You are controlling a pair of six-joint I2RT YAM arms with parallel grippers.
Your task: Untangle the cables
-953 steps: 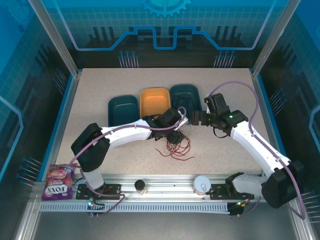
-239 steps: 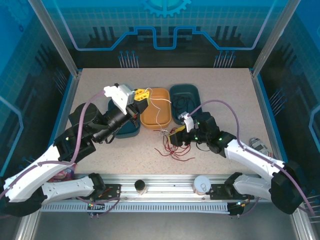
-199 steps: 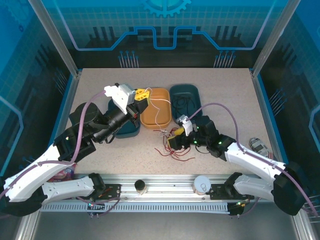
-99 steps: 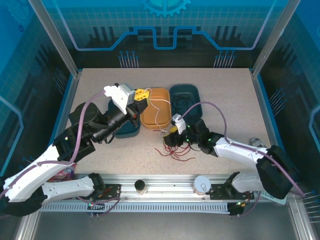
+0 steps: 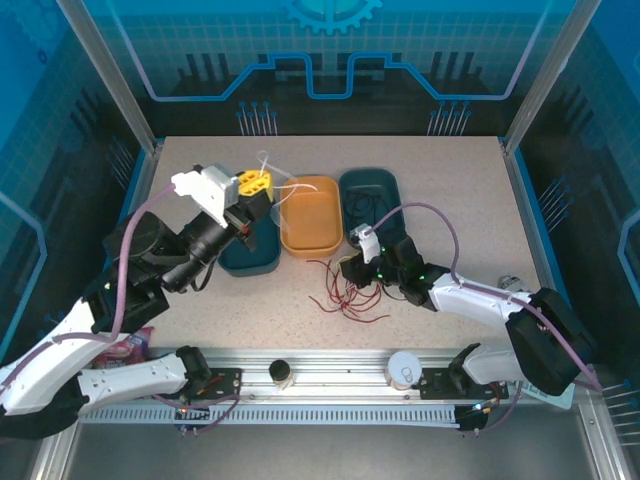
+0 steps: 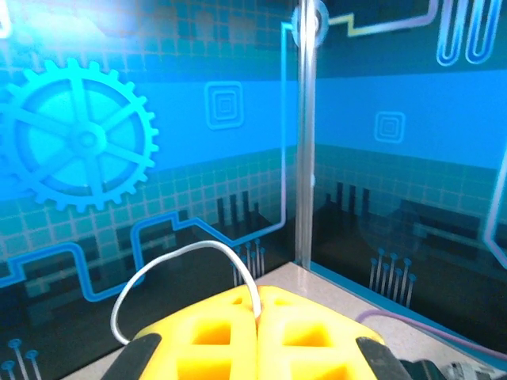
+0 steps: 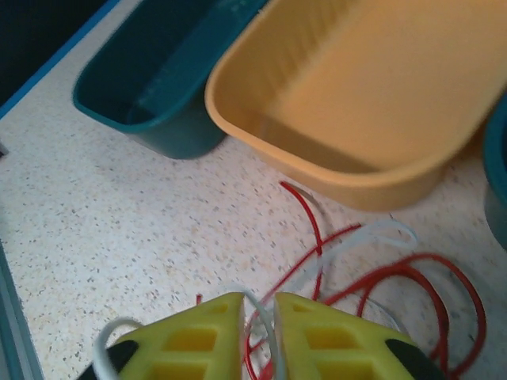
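The red cables (image 5: 345, 297) are lying loosely tangled on the tabletop (image 5: 450, 180) in front of the orange tray (image 5: 310, 215), with the right gripper (image 5: 352, 268) sitting low at their edge. Its wrist view is adding a whitish strand in the narrow gap between nearly closed fingers (image 7: 206, 332) (clamped or not, I cannot tell). The left gripper (image 5: 255, 183) is hanging above the teal tray (image 5: 250, 255), and its wrist view is showing it pressed together on a looping white cable (image 6: 200, 245).

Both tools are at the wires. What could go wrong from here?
1. The right tool straddles a white wire among red wires; it may pinch both and lift the tangle.
2. The raised left tool is shut on a white loop; its tail runs toward the orange bin and could snag the rim.
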